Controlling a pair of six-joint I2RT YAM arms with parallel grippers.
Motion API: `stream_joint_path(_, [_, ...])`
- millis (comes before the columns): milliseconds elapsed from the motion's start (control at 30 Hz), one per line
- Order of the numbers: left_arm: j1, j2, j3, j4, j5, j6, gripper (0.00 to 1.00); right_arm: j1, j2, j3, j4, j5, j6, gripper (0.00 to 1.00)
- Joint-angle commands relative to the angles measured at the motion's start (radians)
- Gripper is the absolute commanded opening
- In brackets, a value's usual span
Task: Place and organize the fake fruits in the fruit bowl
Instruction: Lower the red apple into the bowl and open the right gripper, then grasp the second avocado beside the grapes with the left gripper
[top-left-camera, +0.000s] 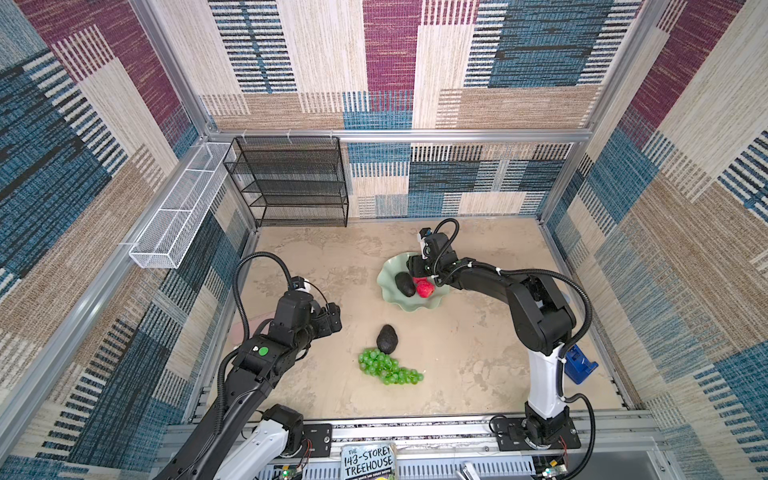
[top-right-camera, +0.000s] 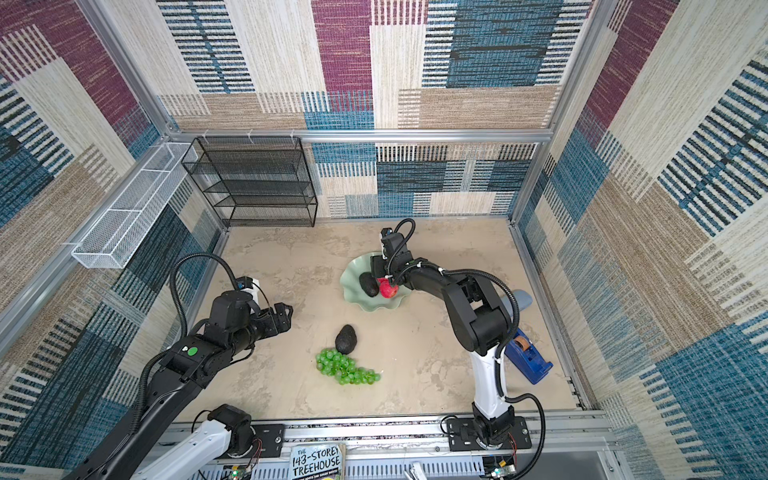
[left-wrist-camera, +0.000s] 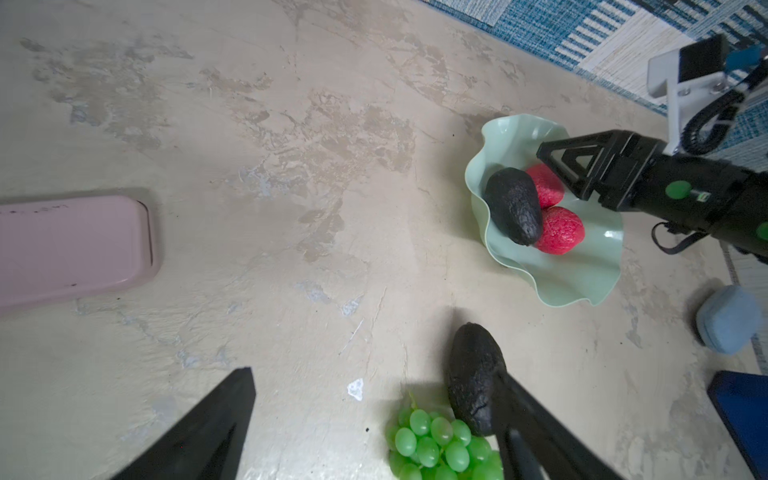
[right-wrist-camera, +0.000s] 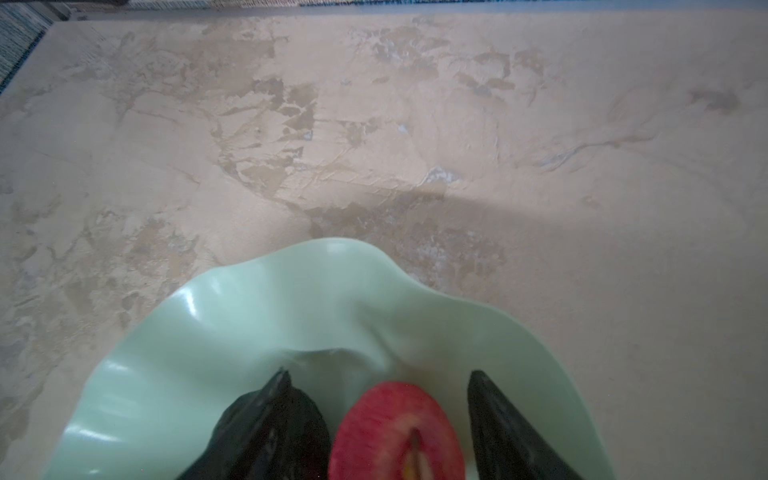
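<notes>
The bowl (top-left-camera: 411, 304) lies under the right claw (right-wrist-camera: 379, 374), whose fingers stand spread around one apple (right-wrist-camera: 397, 432) resting in it. A sliver of bowl shows between that apple and one finger, so the apple looks loose rather than pinched, though it is blurred. Just beside that claw, also in the bowl, sit a second apple (left-wrist-camera: 559, 230) and an avocado (left-wrist-camera: 515, 205), the avocado lying alongside both apples. The other avocado (top-left-camera: 387, 338) and the grapes (top-left-camera: 388, 368) lie on the table (top-left-camera: 478, 374) side by side, seemingly touching. They are well short of the right claw and near the left claw (left-wrist-camera: 374, 370), toward one of its fingers rather than midway between them. The left claw is spread wide and holds nothing. A pink tray (left-wrist-camera: 75, 249) lies off its other finger's side. A blue tape dispenser (top-right-camera: 528, 357) sits well to the right of the right claw.
</notes>
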Motion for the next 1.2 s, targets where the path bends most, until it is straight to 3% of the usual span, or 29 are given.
stream_joint_path(0, [-0.001, 0.04, -0.002, 0.072, 0.092, -0.006, 0.9, 0.0, -0.072, -0.002, 0.039, 0.0, 0.025, 0.77])
stream_joint_path(167, [-0.007, 0.19, 0.028, 0.101, 0.246, 0.029, 0.87, -0.001, -0.233, -0.089, 0.074, 0.028, 0.058, 0.92])
stream_joint_path(300, [-0.071, 0.302, 0.061, 0.128, 0.281, 0.066, 0.85, -0.002, -0.37, -0.203, 0.138, 0.038, 0.069, 1.0])
stream_joint_path(467, [-0.208, 0.474, 0.133, 0.137, 0.269, 0.112, 0.84, -0.003, -0.483, -0.306, 0.171, 0.087, 0.07, 1.0])
stream_joint_path(633, [-0.29, 0.626, 0.172, 0.128, 0.259, 0.115, 0.82, -0.007, -0.523, -0.35, 0.167, 0.1, 0.074, 1.0])
stream_joint_path(1000, [-0.347, 0.76, 0.197, 0.097, 0.218, 0.129, 0.81, -0.016, -0.543, -0.376, 0.174, 0.114, 0.073, 1.0])
stream_joint_path(1167, [-0.354, 0.824, 0.229, 0.066, 0.218, 0.123, 0.68, -0.018, -0.545, -0.382, 0.175, 0.113, 0.075, 1.0])
